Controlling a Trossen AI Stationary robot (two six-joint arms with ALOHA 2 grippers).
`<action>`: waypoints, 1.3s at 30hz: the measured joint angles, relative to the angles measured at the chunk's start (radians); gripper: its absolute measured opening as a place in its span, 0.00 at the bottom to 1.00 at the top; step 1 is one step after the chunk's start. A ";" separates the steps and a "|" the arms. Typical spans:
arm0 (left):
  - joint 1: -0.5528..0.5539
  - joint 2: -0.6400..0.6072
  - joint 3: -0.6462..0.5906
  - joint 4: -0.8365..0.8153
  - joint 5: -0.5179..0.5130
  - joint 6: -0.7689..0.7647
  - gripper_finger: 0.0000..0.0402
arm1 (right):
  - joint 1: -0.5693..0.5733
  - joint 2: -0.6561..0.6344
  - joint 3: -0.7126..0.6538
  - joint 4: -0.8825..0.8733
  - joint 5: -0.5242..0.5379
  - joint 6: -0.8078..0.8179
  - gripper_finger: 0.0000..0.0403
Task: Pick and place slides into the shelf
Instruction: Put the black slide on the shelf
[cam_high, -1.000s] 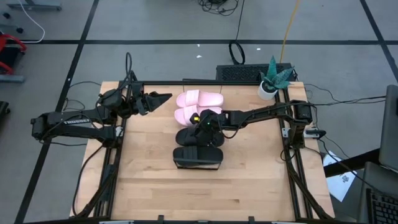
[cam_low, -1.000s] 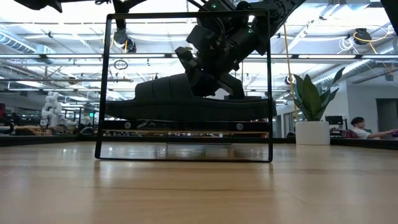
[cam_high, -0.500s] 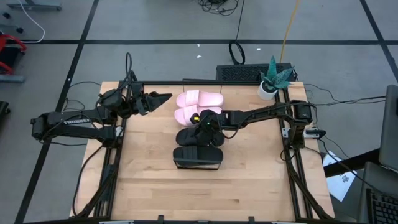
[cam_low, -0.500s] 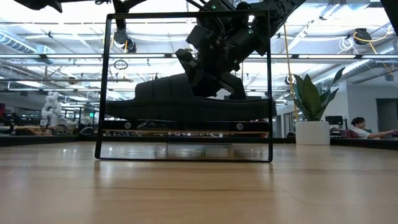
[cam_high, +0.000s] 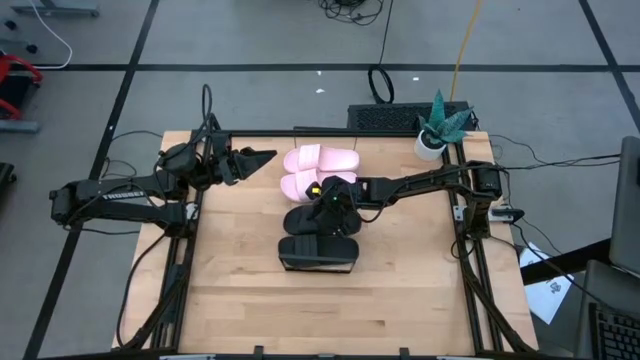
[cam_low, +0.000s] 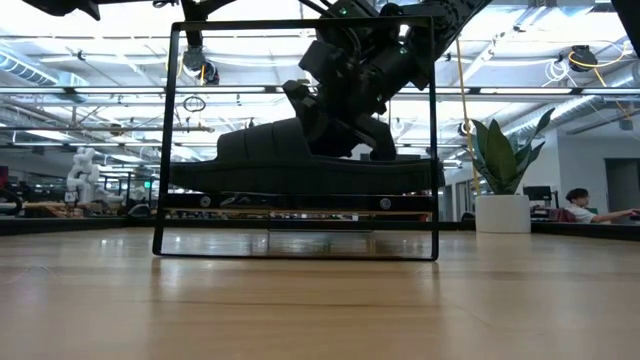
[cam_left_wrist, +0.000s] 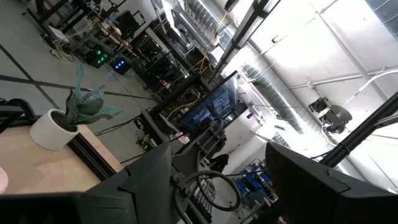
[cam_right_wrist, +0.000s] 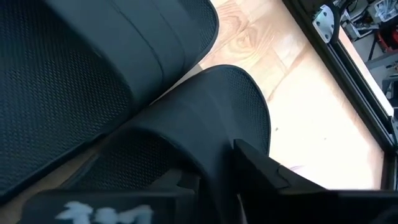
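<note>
Two light pink slides (cam_high: 315, 168) and two black slides lie side by side on the shelf, whose black wire end frame (cam_low: 175, 140) shows in the low view. My right gripper (cam_high: 328, 200) is down on the farther black slide (cam_high: 310, 218), slightly open at its strap. The nearer black slide (cam_high: 318, 250) rests sole down at the shelf's near end. My left gripper (cam_high: 255, 158) hangs open and empty above the table's far left, left of the pink slides. My right gripper is opening at the edge of the farther black slide's wide mesh strap (cam_right_wrist: 214, 134), which runs between the two fingers. One finger (cam_right_wrist: 267, 171) shows beside the strap; the other is mostly hidden. The fingers slant down from the table's right. The slide lies level on the shelf (cam_low: 300, 165).
A potted plant (cam_high: 432, 135) stands at the table's far right corner, also in the low view (cam_low: 503, 200). Black rails (cam_high: 470, 250) run along the table's left and right edges. Bare wooden tabletop (cam_high: 330, 310) lies between the shelf and the near edge.
</note>
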 joint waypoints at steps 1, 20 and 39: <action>0.000 0.000 0.000 0.000 0.000 0.000 0.64 | 0.000 0.000 0.000 0.000 0.000 0.008 0.19; 0.000 0.000 0.000 0.000 0.000 0.009 0.64 | 0.000 0.000 -0.002 0.032 0.008 0.023 0.49; 0.000 0.000 0.000 0.000 0.000 0.010 0.64 | 0.000 0.000 -0.002 -0.019 0.117 0.038 0.53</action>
